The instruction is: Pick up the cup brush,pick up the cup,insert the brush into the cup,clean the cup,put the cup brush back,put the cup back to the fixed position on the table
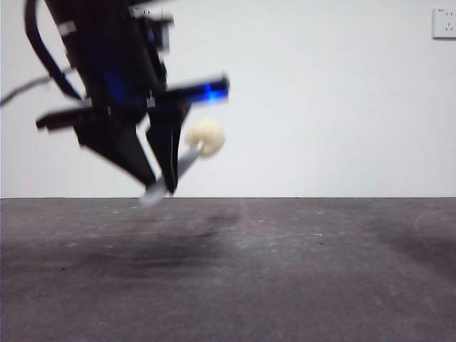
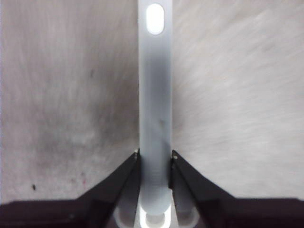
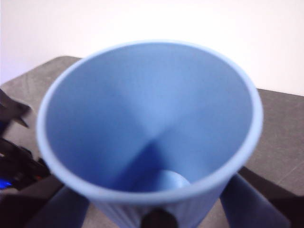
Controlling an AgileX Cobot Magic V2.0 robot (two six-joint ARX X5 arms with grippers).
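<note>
Your brush (image 1: pixel 191 153) is in the air above the tabletop (image 1: pixel 285 271), clamped by the left gripper (image 2: pixel 155 166) with its fingers (image 2: pixel 124 178) pressed narrow on either flat side of the grey handle. The left wrist view shows the handle running straight out from between them, its far end out of view at the top. In the front view the brush tilts, its cream sponge head (image 1: pixel 206 137) up and to one side and the handle end pointing down. As I read it, that tilt keeps the head clear of the cup's mouth.

The cup (image 3: pixel 149 128) is off the tabletop too, held by the right gripper (image 3: pixel 154 216). Its fingers (image 3: pixel 249 202) sit on the two outer sides of the ribbed wall, closed on it. You see straight into the open mouth, which is empty, as the brush is out of it and being put back. The cup does not appear in the front view.

The left arm (image 3: pixel 14 156) shows as a dark shape beside the cup's rim in the right wrist view, so the two are near each other. Nothing else lies on the tabletop; a wall socket (image 1: pixel 444 23) sits far behind. The rim is the only thing the sponge head could catch on.
</note>
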